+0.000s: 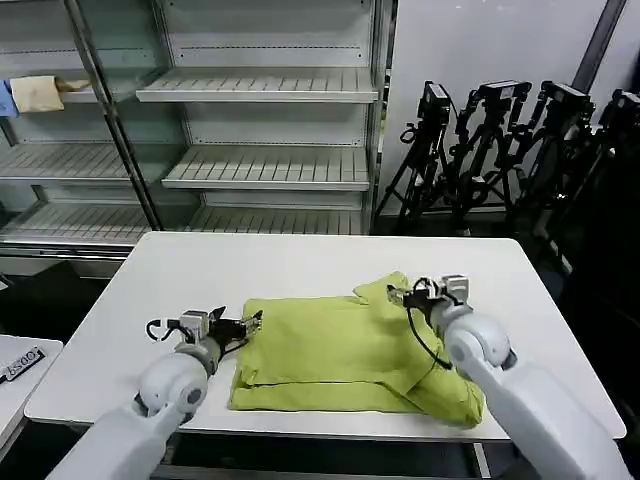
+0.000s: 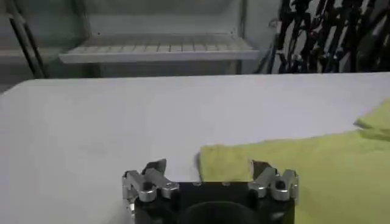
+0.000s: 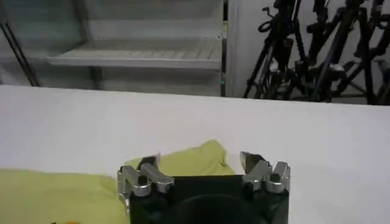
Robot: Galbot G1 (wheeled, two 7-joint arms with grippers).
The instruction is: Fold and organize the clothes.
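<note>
Looking from the head view, you see the lime T-shirt (image 1: pixel 345 355) folded on the white surface (image 1: pixel 200 270), left gripper (image 1: pixel 250 325) at its left edge, right gripper (image 1: pixel 398 296) over its far corner. Left wrist: fingers (image 2: pixel 155 171) spread, straddling the shirt's corner. Right wrist: fingers (image 3: pixel 253 164) spread above the shirt.

Head cam: high, looking forward and down over the table (image 1: pixel 300 260) toward the shelves (image 1: pixel 270 95). Wrist cams: low, close above their own fingers (image 2: pixel 155 173) (image 3: pixel 256 164), facing the same way. All share the T-shirt (image 1: pixel 340 350) and shelves.
</note>
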